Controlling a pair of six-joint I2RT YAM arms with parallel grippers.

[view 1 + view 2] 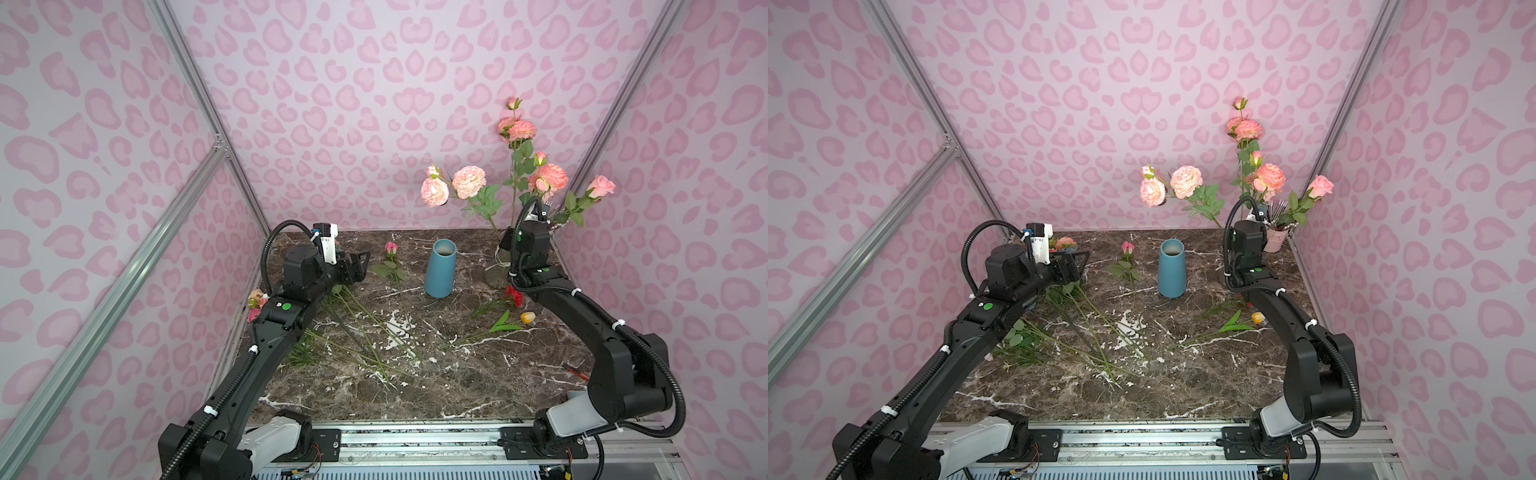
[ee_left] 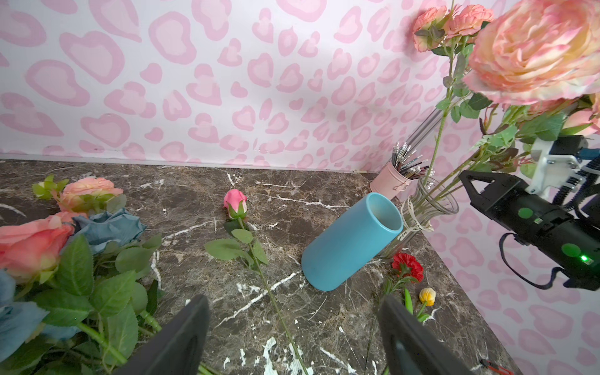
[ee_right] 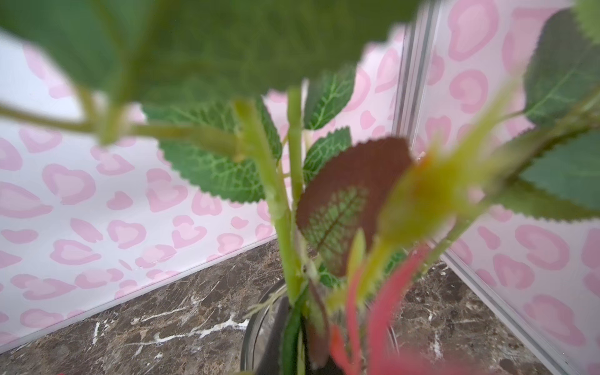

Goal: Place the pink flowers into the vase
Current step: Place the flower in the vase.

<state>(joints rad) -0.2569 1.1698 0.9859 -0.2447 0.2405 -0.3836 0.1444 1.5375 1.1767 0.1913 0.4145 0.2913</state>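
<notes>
Up in the far right corner, the right gripper (image 2: pixel 467 185) sits at the glass vase (image 1: pixel 498 272), jaws pressed together and buried among the stems. Whether a stem is pinched between them I can't tell, because its wrist view is all leaves and blur. Several of the pink flowers (image 1: pixel 468 181) stand in that vase. More lie in a bunch (image 2: pixel 32 240) on the marble table (image 1: pixel 457 374) by the left arm, mixed with dusty-blue blooms (image 2: pixel 107 227), and one pink rosebud (image 2: pixel 235 202) lies alone near the empty blue vase (image 1: pixel 440 270). Over there the left gripper (image 2: pixel 293 298) hangs above that rosebud's stem, jaws wide apart, nothing in them. My read: a stem is getting seated on the right, and the next pick is lining up on the left. To do it cleanly, the right should let go fully before backing out. It should also retreat along the stems so no leaf hooks and tips the glass. The left wants to drop astride the bare stem below the leaves, low to the marble, and close gently. The red bloom (image 2: pixel 408 266) and yellow tulip (image 2: pixel 427 296) are not for picking.
</notes>
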